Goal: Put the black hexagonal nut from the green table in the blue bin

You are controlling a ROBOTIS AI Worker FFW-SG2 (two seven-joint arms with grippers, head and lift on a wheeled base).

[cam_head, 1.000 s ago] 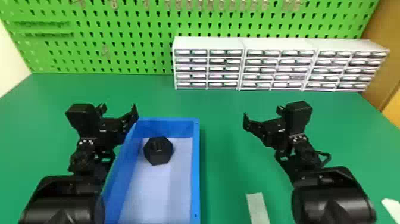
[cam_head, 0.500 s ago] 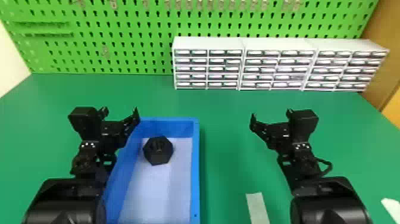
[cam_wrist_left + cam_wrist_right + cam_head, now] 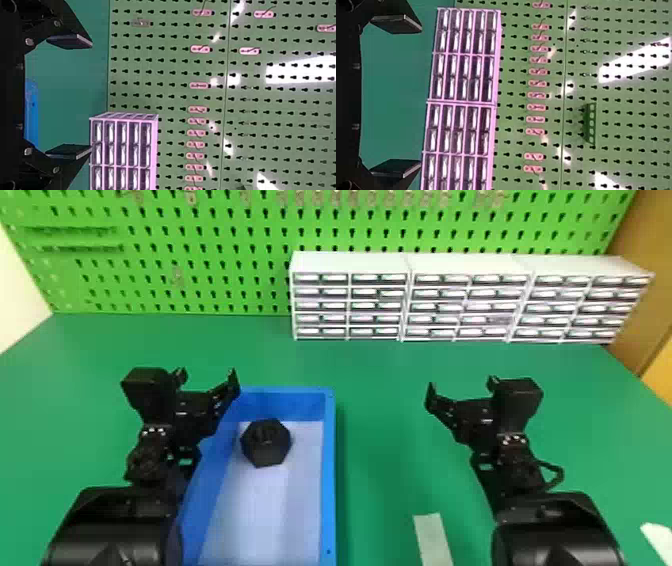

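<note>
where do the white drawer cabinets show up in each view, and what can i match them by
Head view: the white drawer cabinets run from near the middle toward the right, along the back of the green table.
Left wrist view: on their side, past one finger of the open left gripper.
Right wrist view: on their side, across beyond the open right gripper.
Shared landmark: the green pegboard behind them.

Green table (image 3: 390,460) runs back to green pegboard (image 3: 210,220), dotted with rows of dark holes. Hooks (image 3: 537,71) hang in line across it. Three white drawer units (image 3: 350,265) stand side by side along table's back. Pale wall (image 3: 15,300) at left, brown panel (image 3: 645,310) at right. Bright white glare (image 3: 633,59) streaks pegboard in both wrist views.
</note>
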